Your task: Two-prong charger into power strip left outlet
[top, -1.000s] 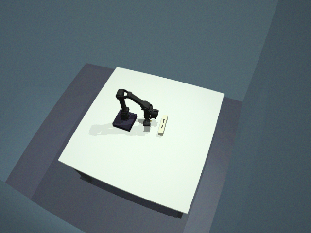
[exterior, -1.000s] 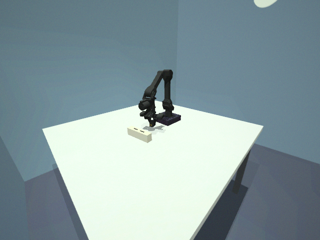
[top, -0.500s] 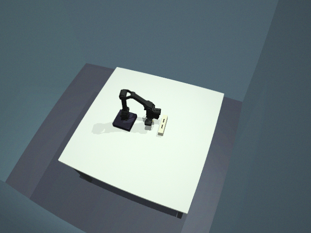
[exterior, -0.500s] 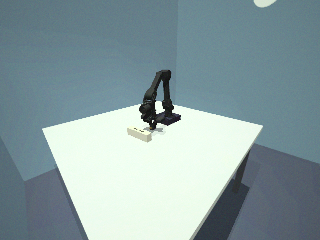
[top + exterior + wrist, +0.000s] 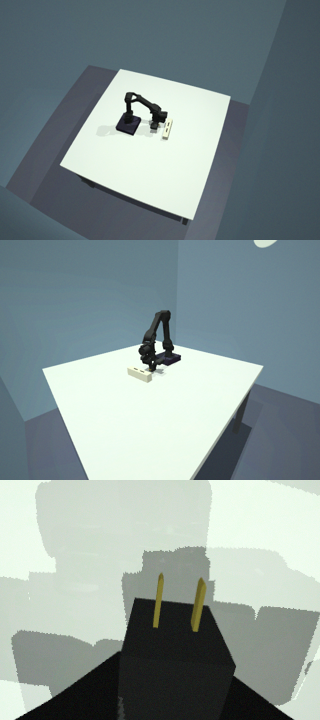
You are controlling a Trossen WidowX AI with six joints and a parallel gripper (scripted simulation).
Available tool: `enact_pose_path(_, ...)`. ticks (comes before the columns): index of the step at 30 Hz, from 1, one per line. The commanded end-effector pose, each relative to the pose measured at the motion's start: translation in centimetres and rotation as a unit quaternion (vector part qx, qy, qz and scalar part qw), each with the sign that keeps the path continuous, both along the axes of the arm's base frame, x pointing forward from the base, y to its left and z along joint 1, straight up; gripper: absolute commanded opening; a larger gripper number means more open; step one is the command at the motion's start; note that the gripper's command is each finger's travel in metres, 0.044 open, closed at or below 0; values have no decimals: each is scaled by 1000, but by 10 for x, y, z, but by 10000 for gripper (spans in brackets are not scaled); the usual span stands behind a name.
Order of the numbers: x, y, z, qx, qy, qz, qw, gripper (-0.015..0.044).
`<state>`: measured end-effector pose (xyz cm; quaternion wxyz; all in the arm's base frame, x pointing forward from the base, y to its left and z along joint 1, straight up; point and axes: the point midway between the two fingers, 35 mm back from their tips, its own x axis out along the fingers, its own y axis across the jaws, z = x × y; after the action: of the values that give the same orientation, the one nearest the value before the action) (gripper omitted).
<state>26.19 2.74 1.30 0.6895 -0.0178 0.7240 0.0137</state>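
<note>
The black charger (image 5: 175, 647) is held between the fingers of my gripper (image 5: 156, 125) (image 5: 152, 367) (image 5: 164, 665), which is shut on it. Its two gold prongs (image 5: 158, 600) stick out past the fingertips, side by side and bare; a speck of gold shows at the fingertips in the top and exterior views. The cream power strip (image 5: 165, 135) (image 5: 138, 375) lies on the table with two sets of dark slots in its top. The gripper is low above the table, beside the strip on the arm base's side, not over the slots. The strip is out of the wrist view.
The arm's dark base (image 5: 126, 128) (image 5: 173, 359) stands on the white table (image 5: 144, 160) (image 5: 165, 415), behind the gripper from the strip. The wrist view shows white table top with grey arm shadows beyond the prongs.
</note>
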Motion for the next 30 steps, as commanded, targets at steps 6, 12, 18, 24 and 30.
enact_pose_path(6, 15, 3, 2, 3, -5, -7, 1000, 0)
enact_pose_path(12, 22, 4, 1, 4, -5, -11, 1000, 0)
enact_pose_path(18, 29, 5, 1, 4, -5, -15, 1000, 0)
enact_pose_path(24, 36, 6, 0, 4, -6, -18, 1000, 0)
enact_pose_path(30, 42, 7, -1, 4, -6, -21, 1000, 0)
